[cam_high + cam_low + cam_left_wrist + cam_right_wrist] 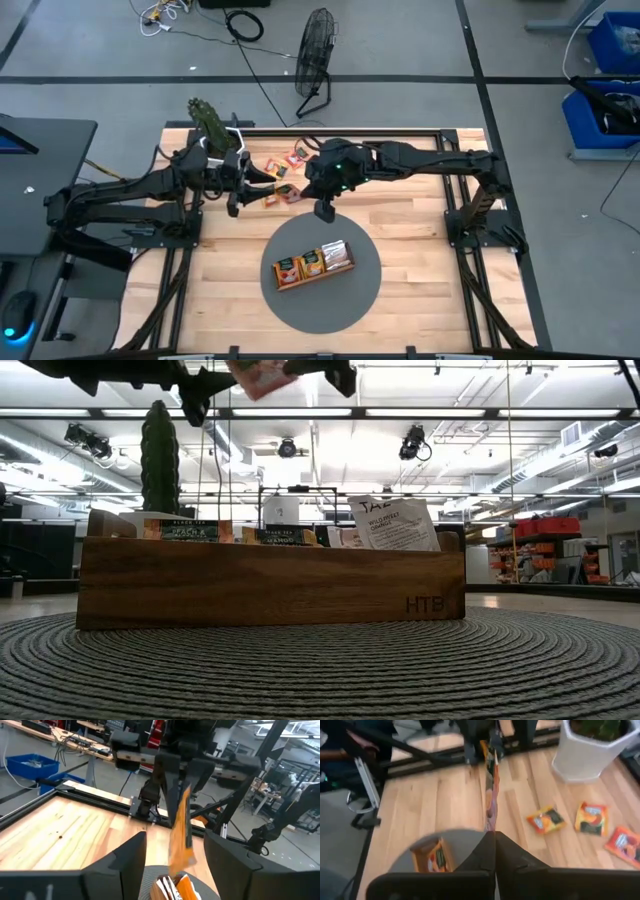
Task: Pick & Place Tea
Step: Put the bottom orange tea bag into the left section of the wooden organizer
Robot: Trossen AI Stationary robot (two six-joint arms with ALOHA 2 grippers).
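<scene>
Tea sachet point(490, 790) hangs in the air, edge-on, above the bare wood between my two arms, just off the 12 o'clock edge of the round grey mat point(360, 290). My right claw point(495, 834) is clamped tight on one end of it, fingers pressed together with the orange packet sticking straight out from the tips. My left claw point(175, 836) faces it from the other side, half open: one finger each side of the sachet, daylight between the pads and the paper, gripping nothing.

Down on the mat sits the wooden tray point(312, 262), at 6 o'clock from where the claws meet. It has sachets standing in its compartments; from table height a white one point(395, 525) leans up at the right end, with dark-labelled ones beside it.

Loose sachets point(298, 155) lie flat on the surface at about 12 o'clock from the claws, toward the far edge; three of them point(590, 817) show past my right fingers, orange and red, close together but not stacked. A white pot point(590, 750) with a cactus point(210, 118) stands at the surface's 10 o'clock corner.
</scene>
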